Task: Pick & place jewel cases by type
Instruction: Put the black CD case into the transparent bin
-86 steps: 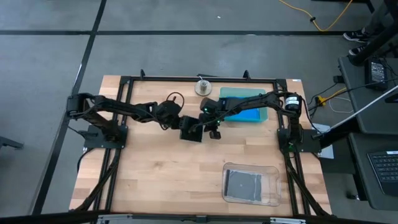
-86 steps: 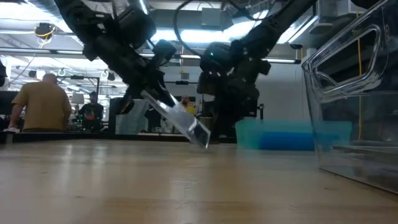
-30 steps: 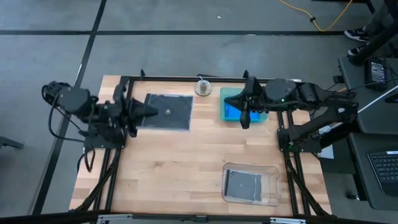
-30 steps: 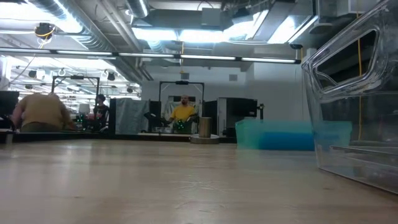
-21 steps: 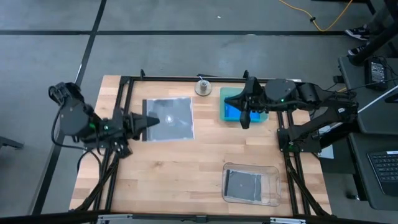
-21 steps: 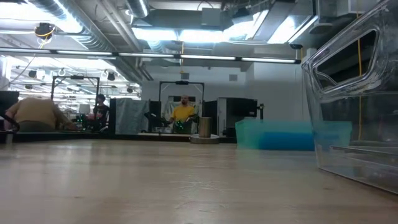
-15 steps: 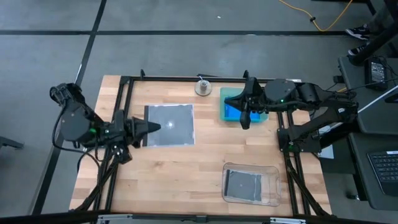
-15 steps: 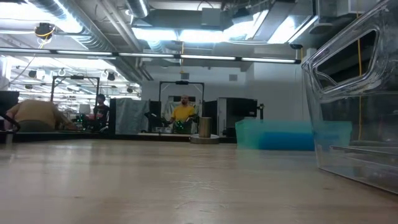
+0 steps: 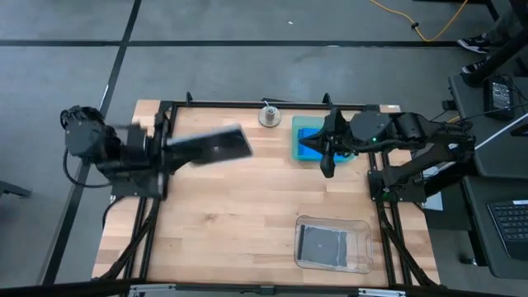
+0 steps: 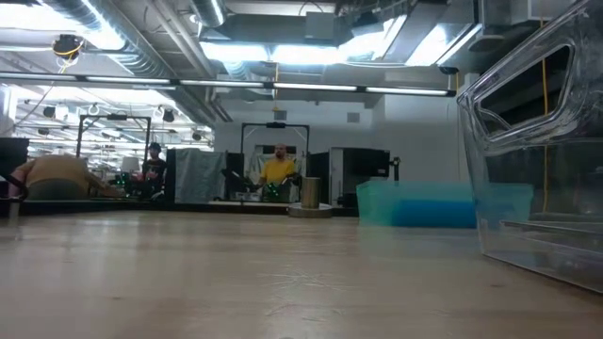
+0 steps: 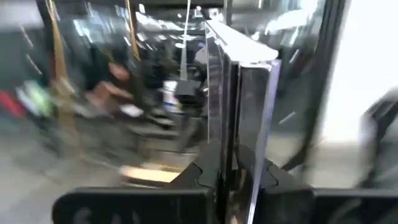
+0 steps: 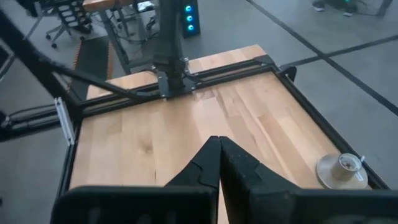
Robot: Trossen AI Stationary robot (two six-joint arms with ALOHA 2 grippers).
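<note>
My left gripper (image 9: 167, 149) is shut on a dark grey jewel case (image 9: 211, 145), held high over the table's far left part; the case is blurred in the high view and shows edge-on in the left wrist view (image 11: 239, 93). My right gripper (image 9: 327, 158) is shut and empty above the teal tray (image 9: 302, 124), which holds blue jewel cases (image 9: 311, 142). Another dark case (image 9: 322, 244) lies flat in the clear tray (image 9: 360, 247). Neither arm shows in the low view. My left gripper pinches one edge of the dark case (image 11: 239, 163) between its two fingers (image 11: 208, 171). The fingers come level from the table's left. The case sticks out past the fingertips toward the table's right, lifted clear of the table and tilted.
A small metal cylinder (image 9: 270, 115) stands at the far edge, left of the teal tray; it also shows in the low view (image 10: 309, 193). A black frame (image 9: 247, 105) runs along the table's far and side edges. People show in the room beyond the table (image 10: 275, 171).
My left gripper has swung with the dark case, first toward the table's near edge, then back toward the far edge and the left. The case has turned in the hold: it showed broad and square from above and now shows narrow and slanted.
</note>
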